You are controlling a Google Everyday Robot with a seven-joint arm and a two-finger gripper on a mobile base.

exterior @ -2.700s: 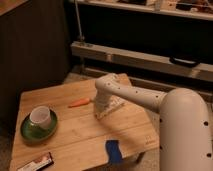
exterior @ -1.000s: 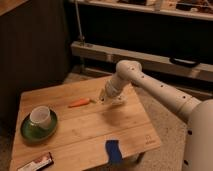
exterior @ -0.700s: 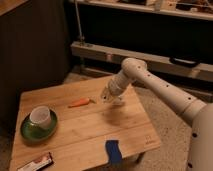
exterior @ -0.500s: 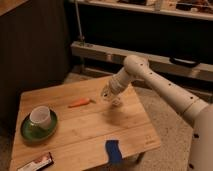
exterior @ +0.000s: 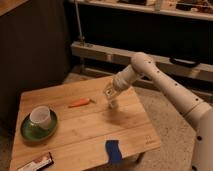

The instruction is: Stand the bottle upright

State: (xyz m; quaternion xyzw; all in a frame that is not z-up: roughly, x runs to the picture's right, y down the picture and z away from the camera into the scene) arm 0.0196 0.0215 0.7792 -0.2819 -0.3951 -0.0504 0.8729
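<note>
A low wooden table (exterior: 75,135) stands on a speckled floor in front of dark shelving with a pale metal rail behind it. The white arm (exterior: 165,85) comes in from the right edge, rises to a rounded elbow near the rail, then slopes down and to the left toward the far side of the table. Its gripper (exterior: 112,97) hangs well above the tabletop, closed on the bottle (exterior: 112,100). The bottle is near the table's far edge, a little right of the carrot (exterior: 80,103), with its lower end at or just above the wood; whether it touches cannot be told. Its long axis runs close to vertical, tilted slightly. On the left, a white cup (exterior: 41,116) sits upright on a green plate (exterior: 31,134); nothing can be seen inside the cup. A wrapped snack bar (exterior: 37,162) lies at the near left corner, and a blue sponge (exterior: 114,151) lies near the front edge.
</note>
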